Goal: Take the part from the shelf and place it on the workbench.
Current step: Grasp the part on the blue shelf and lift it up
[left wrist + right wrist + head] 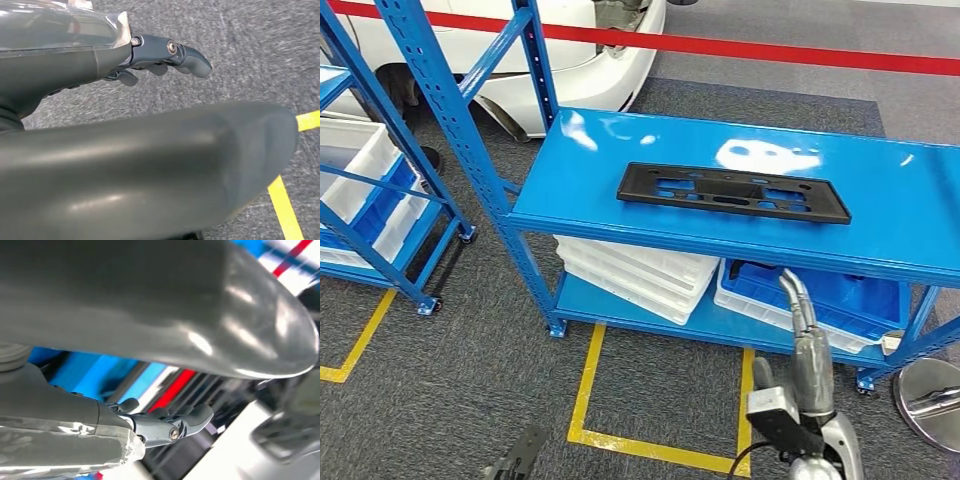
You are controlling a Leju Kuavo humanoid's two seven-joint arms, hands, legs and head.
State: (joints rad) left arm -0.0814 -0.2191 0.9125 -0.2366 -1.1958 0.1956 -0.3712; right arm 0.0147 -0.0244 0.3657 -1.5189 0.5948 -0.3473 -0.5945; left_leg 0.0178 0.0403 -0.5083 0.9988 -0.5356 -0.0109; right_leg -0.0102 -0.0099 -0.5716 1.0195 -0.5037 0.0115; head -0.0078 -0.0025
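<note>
Blue shelf point(569, 190) on grey carpet floor point(471, 370), black flat part point(731, 191) lying lengthwise on top level. Lower level: stacked white trays point(637, 275) beside blue bin point(848, 300) (contents unclear). Yellow floor lines point(586, 395) below.

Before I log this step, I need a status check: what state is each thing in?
black part: lying flat on the blue shelf top, untouched.
right robot hand: raised in front of the shelf, fingers extended, holding nothing.
left robot hand: over the grey floor, holding nothing.
white trays: stacked on the lower shelf level.
blue bin: on the lower level, beside the trays.
</note>
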